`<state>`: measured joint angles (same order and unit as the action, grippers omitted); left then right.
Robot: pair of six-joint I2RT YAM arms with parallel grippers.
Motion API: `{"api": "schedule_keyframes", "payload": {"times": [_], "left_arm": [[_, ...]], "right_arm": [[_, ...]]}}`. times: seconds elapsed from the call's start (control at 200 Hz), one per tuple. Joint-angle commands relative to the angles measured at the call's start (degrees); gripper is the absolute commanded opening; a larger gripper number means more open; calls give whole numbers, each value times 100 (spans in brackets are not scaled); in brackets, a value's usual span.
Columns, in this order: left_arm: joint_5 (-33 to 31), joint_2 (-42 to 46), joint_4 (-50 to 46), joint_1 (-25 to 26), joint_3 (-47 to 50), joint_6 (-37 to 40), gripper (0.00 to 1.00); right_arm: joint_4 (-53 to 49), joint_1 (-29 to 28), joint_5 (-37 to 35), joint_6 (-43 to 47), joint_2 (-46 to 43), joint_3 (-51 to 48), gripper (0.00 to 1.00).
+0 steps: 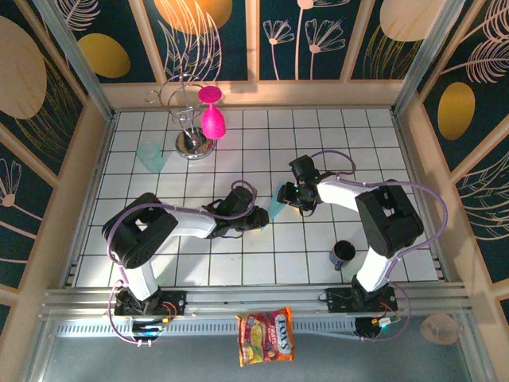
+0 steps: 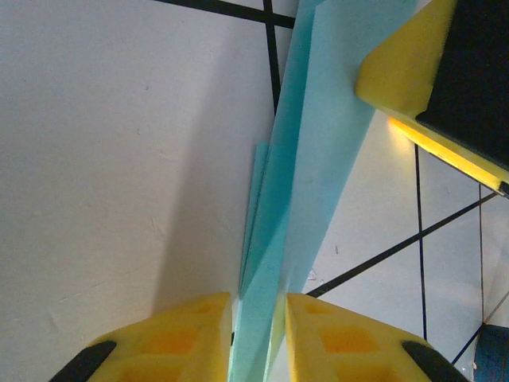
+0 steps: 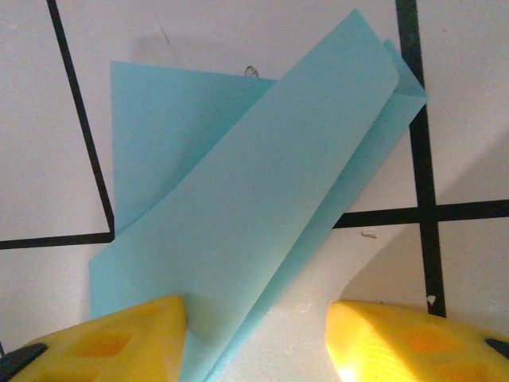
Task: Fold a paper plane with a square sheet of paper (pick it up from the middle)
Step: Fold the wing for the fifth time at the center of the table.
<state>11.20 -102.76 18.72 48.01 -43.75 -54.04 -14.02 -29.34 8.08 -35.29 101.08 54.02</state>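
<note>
One folded paper (image 3: pixel 238 215) | between left pincer (image 2: pixel 258 326) tips | under gaping right pincer (image 3: pixel 256 326)

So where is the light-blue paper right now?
Mid-table in the top view, the paper sits partly folded between the left gripper and right gripper; the left wrist view has it running between that gripper's jaws.

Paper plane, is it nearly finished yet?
Not yet. Done: the blue paper already has long folds, with layers overlapping. In hand: the left gripper straddles the narrow folded strip, and the right gripper is open over it. Left: it doesn't look like a winged plane, so more folds probably remain.
</note>
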Motion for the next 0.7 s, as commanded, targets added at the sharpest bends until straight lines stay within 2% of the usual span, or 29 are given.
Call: {"api": "schedule_keyframes", "payload": {"times": [0.0,0.481,0.581,0.696], "left_arm": [[-81,-277,-371,35,-123,39,24],[-220,-565,-857,35,-263,65,21],[-258,-625,-976,35,-328,99,21],[-320,-678,-1122,34,-402,139,21]], "right_arm": [[519,-36,-141,-57,895,-260,54],[494,-38,-116,4,992,-185,53],[448,-36,-30,13,758,-155,53],[409,4,147,72,90,-160,54]]}}
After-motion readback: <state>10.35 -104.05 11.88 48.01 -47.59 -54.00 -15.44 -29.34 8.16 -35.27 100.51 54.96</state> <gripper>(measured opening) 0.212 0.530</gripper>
